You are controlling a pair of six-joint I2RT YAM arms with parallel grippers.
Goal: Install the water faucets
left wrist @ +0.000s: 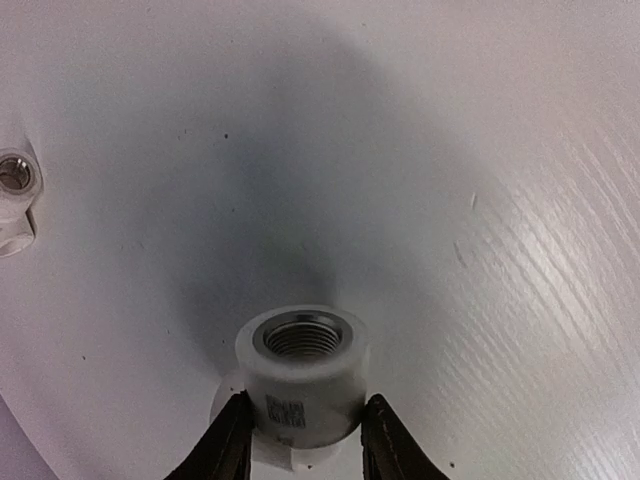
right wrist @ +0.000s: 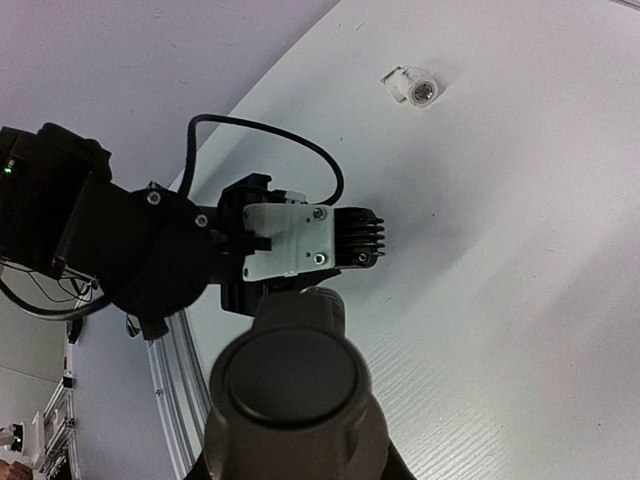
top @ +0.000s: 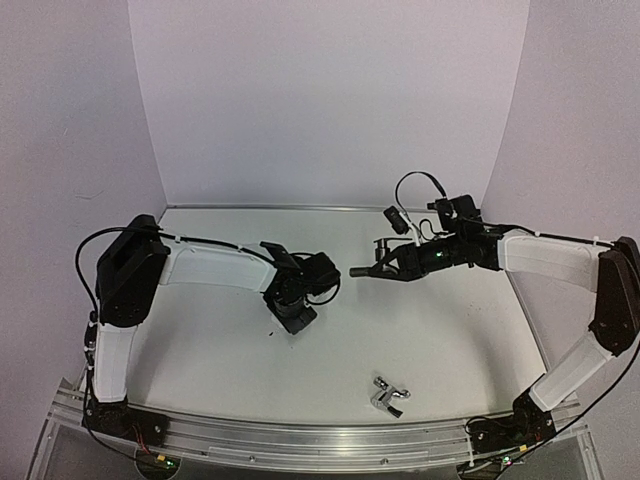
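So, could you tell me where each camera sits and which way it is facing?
Top external: above and behind the arms, looking down on the table; the left arm and right arm show whole.
Left wrist: on the left arm, facing down at a white fitting gripped by the left end effector, whose fingers show.
Right wrist: on the right arm, looking past the dark faucet in the right end effector toward the left arm.
Shared: top and right wrist views both show the dark faucet and left arm.

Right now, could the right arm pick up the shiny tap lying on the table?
Probably not yet. The right gripper is shut on the dark faucet, so it is busy. The chrome faucet lies in the open, with nothing blocking it.
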